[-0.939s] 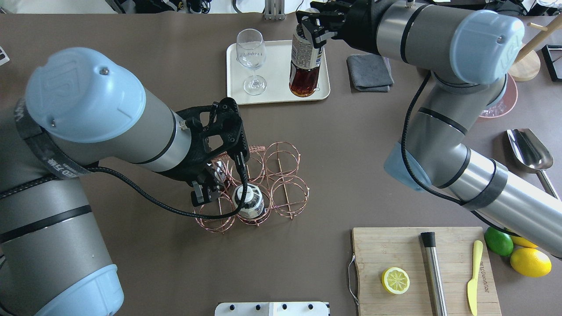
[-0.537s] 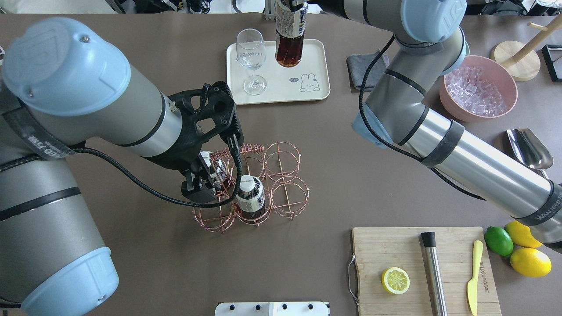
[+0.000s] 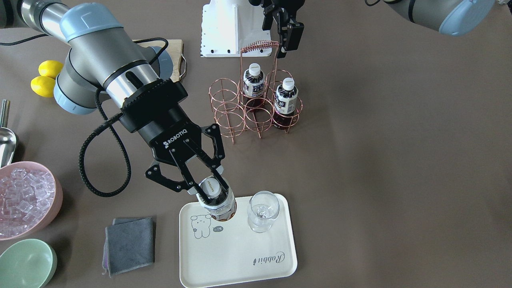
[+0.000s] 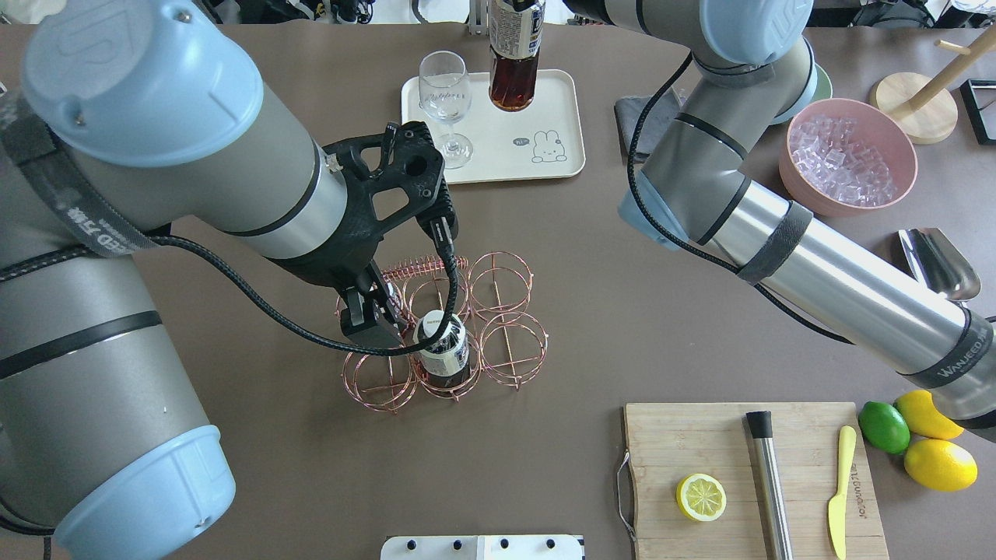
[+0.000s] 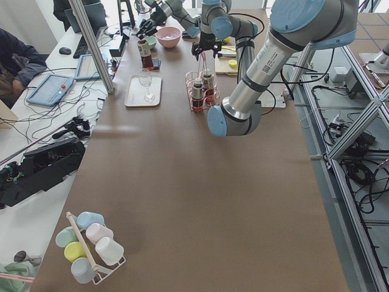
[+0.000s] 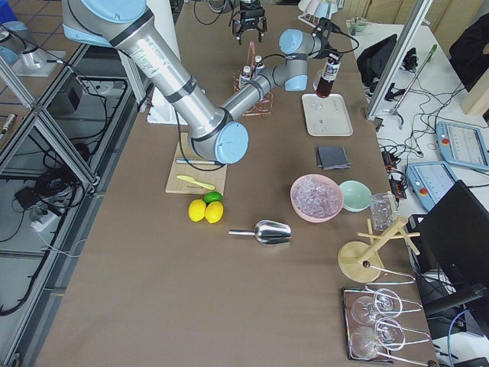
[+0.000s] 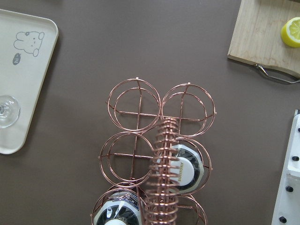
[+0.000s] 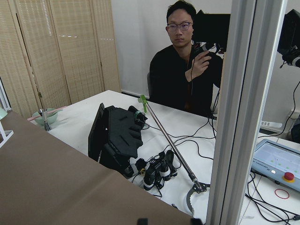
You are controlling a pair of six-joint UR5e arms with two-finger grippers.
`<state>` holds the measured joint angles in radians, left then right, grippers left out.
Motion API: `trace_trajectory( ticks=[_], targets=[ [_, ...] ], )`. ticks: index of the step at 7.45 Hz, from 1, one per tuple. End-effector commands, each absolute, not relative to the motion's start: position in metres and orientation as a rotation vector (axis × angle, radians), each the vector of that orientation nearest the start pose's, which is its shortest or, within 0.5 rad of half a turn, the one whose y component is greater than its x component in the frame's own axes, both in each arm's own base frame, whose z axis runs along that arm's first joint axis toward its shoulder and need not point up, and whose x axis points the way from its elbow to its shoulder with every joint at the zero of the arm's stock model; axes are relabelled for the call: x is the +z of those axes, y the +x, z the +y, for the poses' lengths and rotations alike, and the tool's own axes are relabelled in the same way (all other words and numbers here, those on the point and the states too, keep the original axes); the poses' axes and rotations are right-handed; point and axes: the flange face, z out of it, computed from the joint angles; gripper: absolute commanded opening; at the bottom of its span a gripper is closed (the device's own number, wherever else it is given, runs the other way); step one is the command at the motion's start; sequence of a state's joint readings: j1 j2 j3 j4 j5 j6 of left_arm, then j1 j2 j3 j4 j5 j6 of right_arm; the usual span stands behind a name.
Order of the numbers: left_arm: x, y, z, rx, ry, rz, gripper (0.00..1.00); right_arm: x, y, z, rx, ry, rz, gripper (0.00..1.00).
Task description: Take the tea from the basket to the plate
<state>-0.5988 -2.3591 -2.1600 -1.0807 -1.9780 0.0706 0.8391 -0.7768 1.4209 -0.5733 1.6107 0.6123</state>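
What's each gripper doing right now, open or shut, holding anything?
Left gripper: open, empty, above the basket.
Right gripper: shut on the tea bottle, over the plate.

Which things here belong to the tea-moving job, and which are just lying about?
Job: tea bottle held by the right gripper; basket; plate; two more bottles in the basket.
Lying about: wine glass, grey cloth, ice bowl, green bowl, lemons, cutting board.
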Motion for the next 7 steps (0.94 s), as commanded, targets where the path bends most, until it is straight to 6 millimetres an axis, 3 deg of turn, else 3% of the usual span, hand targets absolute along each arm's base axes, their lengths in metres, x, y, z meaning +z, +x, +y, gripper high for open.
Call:
trace_trajectory(
  ticks=[1, 2, 4, 7],
  targets=[
    [0.055, 0.375, -0.371, 1.137, 0.654, 0.760, 0.99, 0.120, -0.379, -0.617, -0.123, 1.264, -1.042, 0.00],
    [0.056, 0.375, -0.375, 1.130, 0.654, 0.751, 0.99, 0.125, -0.383, -0.623, -0.121, 1.253, -1.031, 0.00],
    [0.043, 0.388, -0.389, 1.150, 0.667, 0.711, 0.99, 0.173, -0.407, -0.642, -0.087, 1.292, -1.025, 0.00],
    [0.048, 0.384, -0.392, 1.151, 0.678, 0.659, 0.99, 0.193, -0.445, -0.629, -0.058, 1.297, -0.976, 0.00]
  ],
)
